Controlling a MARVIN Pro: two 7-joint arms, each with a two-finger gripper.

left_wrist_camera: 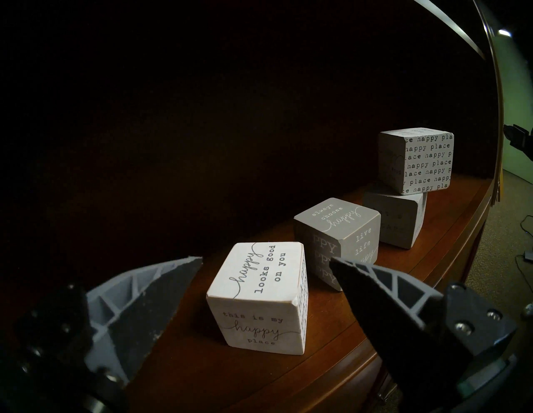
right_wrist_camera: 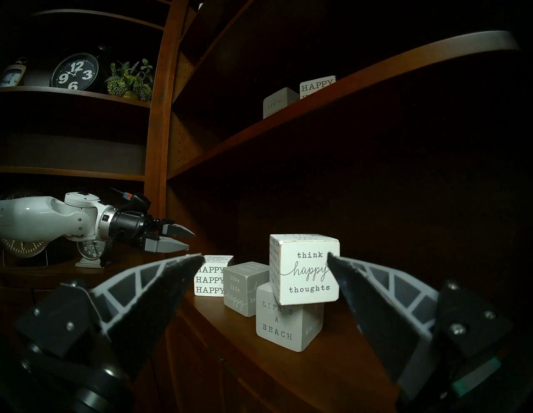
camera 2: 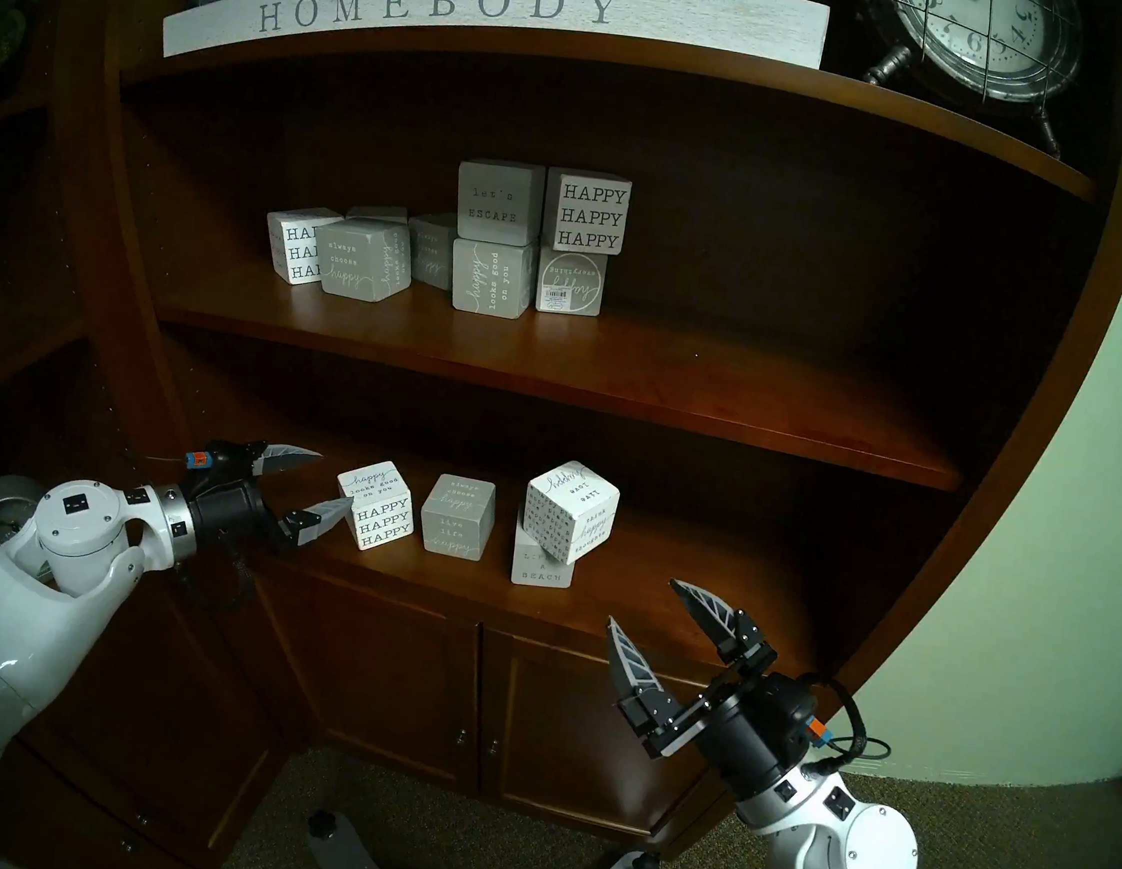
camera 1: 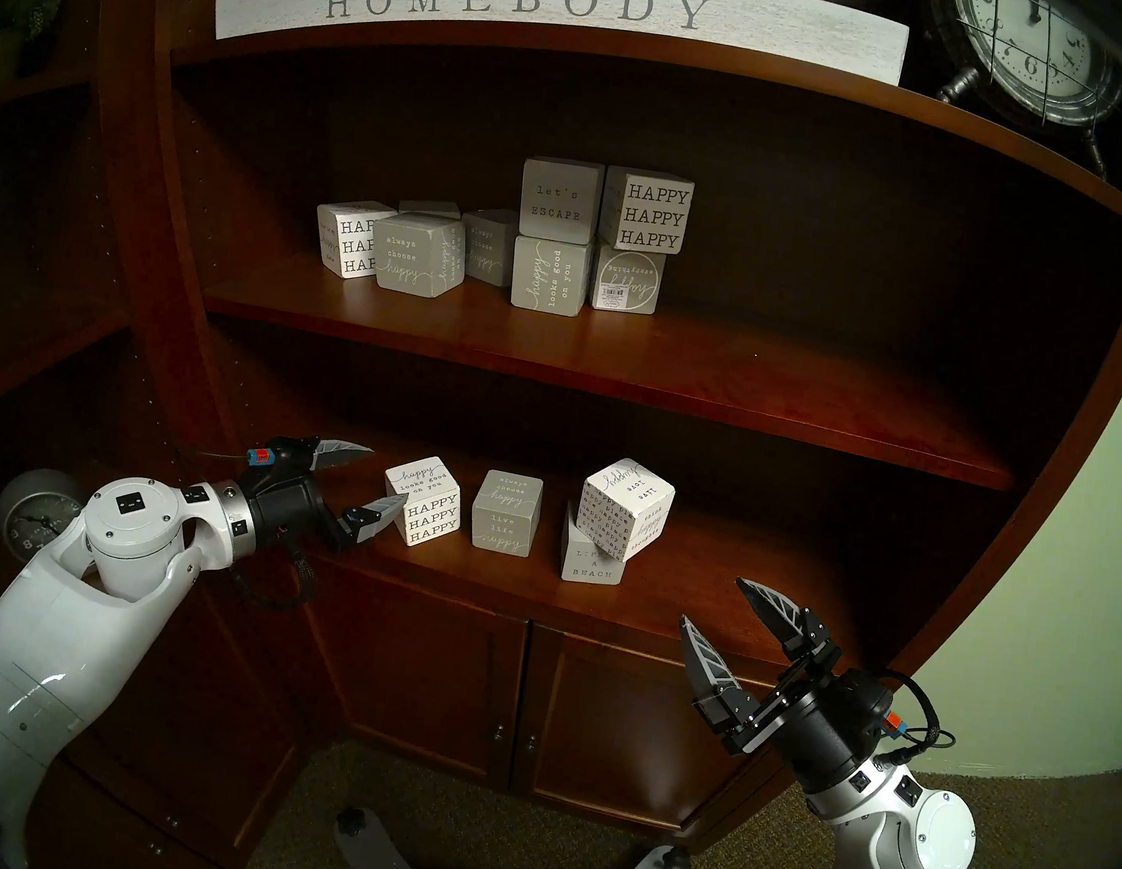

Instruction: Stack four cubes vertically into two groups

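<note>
Left gripper (camera 1: 377, 480) spread wide, empty, held level at the left end of the lower shelf (camera 1: 702, 579); its near finger (camera 1: 377, 508) lies just beside the white HAPPY cube (camera 1: 423, 502), whether touching cannot be told. In the left wrist view that cube (left_wrist_camera: 259, 297) sits ahead between the two fingers, top face reading "happy looks good on you". Next along to the right, apart from it, stands the grey live-life cube (camera 1: 506, 511), alone on the shelf. Further right, the pale BEACH cube (camera 1: 589, 559) carries the white think-happy cube (camera 1: 626, 509), which sits twisted and overhanging the one beneath. Right gripper (camera 1: 735, 624) spread wide, empty, in front of the shelf edge, well short of that pair and pointing up toward it. On the middle shelf (camera 1: 553, 353), other word cubes (camera 1: 418, 252) and two two-high stacks (camera 1: 595, 235).
</note>
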